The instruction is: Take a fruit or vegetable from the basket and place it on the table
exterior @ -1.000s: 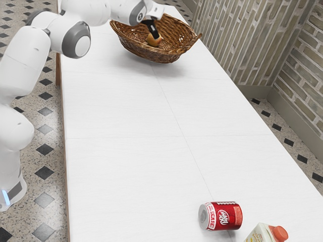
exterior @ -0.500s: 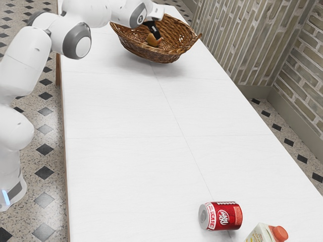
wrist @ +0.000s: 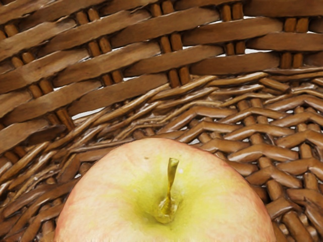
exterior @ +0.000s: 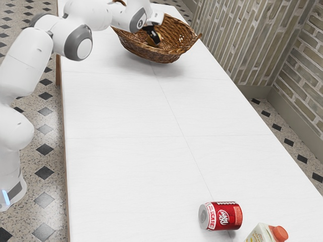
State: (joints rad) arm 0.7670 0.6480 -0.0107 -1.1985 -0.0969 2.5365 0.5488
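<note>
Gripper (exterior: 155, 40) shifted lower in basket (exterior: 151, 54), apple (wrist: 202, 206) close by, opening and hold unclear

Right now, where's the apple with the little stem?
In the exterior view, the apple is near the top, inside the brown wicker basket, right by my gripper and far from the red can.

Blushed, stemmed apple (wrist: 156, 194) inside wicker basket (exterior: 159, 54)

Basket wall (exterior: 160, 54) surrounds claw (exterior: 155, 40); passage open upward. Red can (exterior: 222, 216), carton (exterior: 262, 234) obstruct one table (exterior: 121, 151) end.
</note>
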